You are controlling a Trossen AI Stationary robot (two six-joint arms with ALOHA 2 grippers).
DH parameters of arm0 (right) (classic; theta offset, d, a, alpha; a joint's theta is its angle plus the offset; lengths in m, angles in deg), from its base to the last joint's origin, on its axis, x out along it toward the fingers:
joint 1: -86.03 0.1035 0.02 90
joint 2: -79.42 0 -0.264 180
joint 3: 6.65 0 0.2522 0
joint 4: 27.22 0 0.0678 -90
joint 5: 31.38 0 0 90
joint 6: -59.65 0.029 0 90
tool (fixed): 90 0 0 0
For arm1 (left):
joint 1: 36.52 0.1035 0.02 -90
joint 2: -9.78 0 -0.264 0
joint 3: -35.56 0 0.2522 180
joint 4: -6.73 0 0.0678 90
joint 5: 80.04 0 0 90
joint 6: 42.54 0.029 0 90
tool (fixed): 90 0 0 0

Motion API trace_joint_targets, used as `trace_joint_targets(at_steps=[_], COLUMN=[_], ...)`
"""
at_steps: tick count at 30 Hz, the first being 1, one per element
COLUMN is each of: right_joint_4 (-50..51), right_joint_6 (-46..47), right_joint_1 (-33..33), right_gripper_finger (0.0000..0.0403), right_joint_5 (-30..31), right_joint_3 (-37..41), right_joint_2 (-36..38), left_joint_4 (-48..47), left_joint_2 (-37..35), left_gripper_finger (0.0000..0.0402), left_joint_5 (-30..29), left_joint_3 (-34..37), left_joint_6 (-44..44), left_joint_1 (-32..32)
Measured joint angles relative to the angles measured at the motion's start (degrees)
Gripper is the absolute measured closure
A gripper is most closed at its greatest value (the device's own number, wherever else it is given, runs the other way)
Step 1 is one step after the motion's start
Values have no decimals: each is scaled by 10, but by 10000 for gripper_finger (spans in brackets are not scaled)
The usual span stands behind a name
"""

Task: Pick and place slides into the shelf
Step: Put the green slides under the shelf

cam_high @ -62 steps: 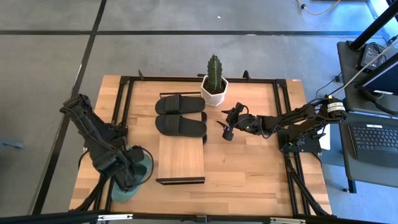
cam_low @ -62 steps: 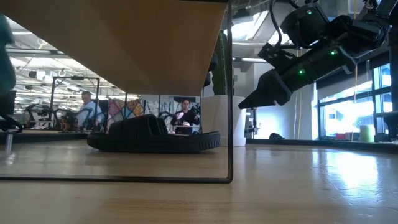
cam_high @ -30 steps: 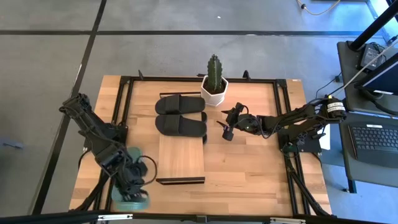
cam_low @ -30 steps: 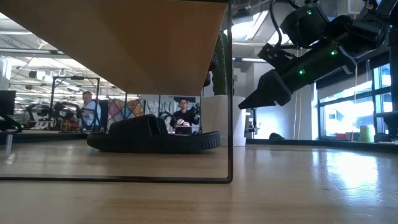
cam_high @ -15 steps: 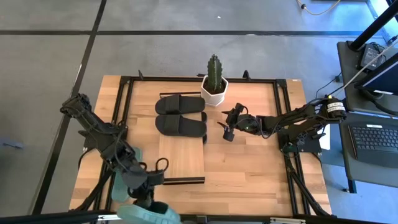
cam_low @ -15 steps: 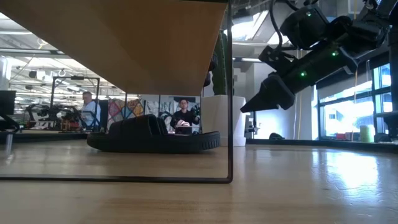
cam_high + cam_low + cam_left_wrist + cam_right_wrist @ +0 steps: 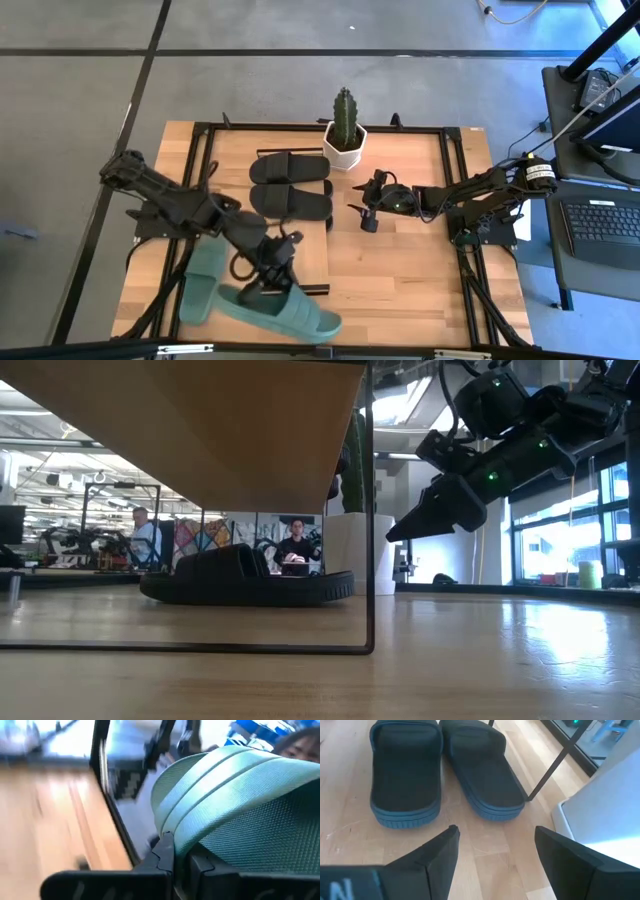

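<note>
My left gripper (image 7: 262, 283), jaws clamped on a green slide (image 7: 285, 314), hangs over the shelf's (image 7: 303, 258) near end; my right gripper (image 7: 366, 213), jaws apart, waits beside two black slides (image 7: 290, 201).

I see a black slide (image 7: 245, 577) resting flat on the surface (image 7: 480, 660) beneath the shelf (image 7: 230, 430); the right gripper (image 7: 440, 510) hovers beside it.

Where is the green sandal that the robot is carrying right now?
In the high view, the left gripper holds the green sandal at the table's front edge, just ahead of the shelf.
</note>
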Motion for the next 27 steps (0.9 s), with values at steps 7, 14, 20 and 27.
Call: trace_joint_targets(at_steps=[7,14,20,27], right_joint_4=[0,-5,-5,-18], right_joint_6=[0,14,47,102], right_joint_1=[0,0,0,0], right_gripper_finger=[144,144,144,144], right_joint_5=[0,0,0,0], right_joint_3=[0,0,0,0], right_joint_2=[0,0,0,0], left_joint_4=[51,75,119,159], left_joint_2=[6,35,52,51], left_gripper_finger=[398,397,398,398], left_joint_5=[4,44,231,447], left_joint_3=[0,0,0,0], left_joint_6=[326,552,619,634], left_joint_1=[43,86,152,235])
